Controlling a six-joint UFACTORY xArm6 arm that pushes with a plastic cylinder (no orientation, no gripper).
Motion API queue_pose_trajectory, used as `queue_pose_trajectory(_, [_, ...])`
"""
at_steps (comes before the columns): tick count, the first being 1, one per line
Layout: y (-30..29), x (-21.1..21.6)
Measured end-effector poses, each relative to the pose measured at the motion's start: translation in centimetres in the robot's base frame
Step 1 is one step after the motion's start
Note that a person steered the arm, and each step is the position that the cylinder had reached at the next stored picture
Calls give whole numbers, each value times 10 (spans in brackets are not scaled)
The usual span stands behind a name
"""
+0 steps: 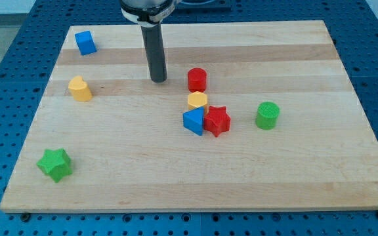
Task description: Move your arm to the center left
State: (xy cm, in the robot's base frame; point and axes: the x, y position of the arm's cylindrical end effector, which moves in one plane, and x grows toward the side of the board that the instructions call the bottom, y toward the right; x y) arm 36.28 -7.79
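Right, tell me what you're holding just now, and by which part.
Nothing is held. My tip rests on bare board, touching no block; the red cylinder stands apart toward the view's right, the yellow block farther off toward the left.

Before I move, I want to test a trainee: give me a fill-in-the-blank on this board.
My tip stands at the view's left of the red ____.
The blue cube lies at the view's top ____.
The red star touches the blue ____.
The green star lies at the view's bottom ____.
Missing: cylinder; left; triangle; left.
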Motion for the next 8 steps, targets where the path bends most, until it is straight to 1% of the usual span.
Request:
queue_pose_trajectory(1, [6,-2])
queue_pose_trajectory(2, [45,-9])
queue_pose_trajectory(3, [26,-9])
queue_pose_trajectory(4, [-19,-1])
queue_pose_trajectory(5, [-42,58])
queue_pose_trajectory(7, [-48,64])
queue_pose_trajectory(8, [-100,64])
